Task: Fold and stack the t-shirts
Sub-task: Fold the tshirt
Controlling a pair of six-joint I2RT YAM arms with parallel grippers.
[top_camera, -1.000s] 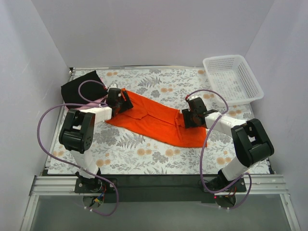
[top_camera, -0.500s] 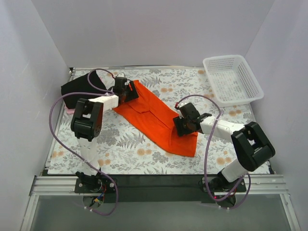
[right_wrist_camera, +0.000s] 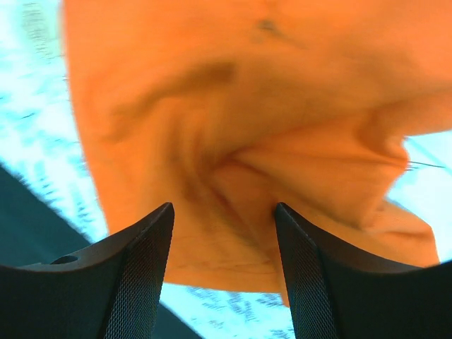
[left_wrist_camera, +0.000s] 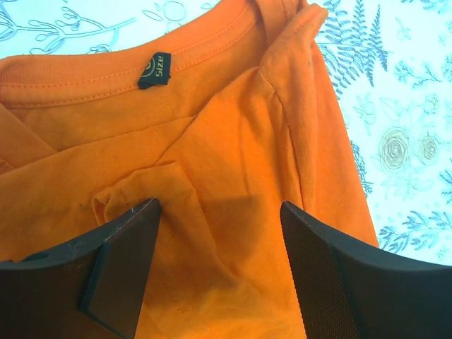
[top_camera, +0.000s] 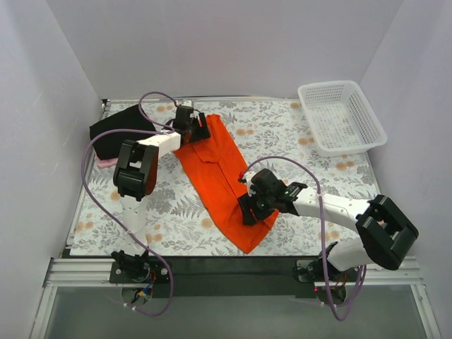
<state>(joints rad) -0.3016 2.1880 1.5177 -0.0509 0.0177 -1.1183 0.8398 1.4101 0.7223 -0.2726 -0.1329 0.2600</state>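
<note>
Swung round since a second ago, the orange t-shirt (top_camera: 222, 176) now lies lengthwise. Collar sits under my left gripper (top_camera: 198, 131), hem under my right gripper (top_camera: 248, 212) — both fingers spread, cloth between. I judge it's straightening; next, pinch an edge to fold.

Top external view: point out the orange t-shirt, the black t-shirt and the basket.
orange t-shirt (top_camera: 219, 176), top external view, middle of the folded body.
black t-shirt (top_camera: 116, 133), top external view, centre of the bundle at the table's far left.
white mesh basket (top_camera: 342, 116), top external view, bare mesh floor.
</note>
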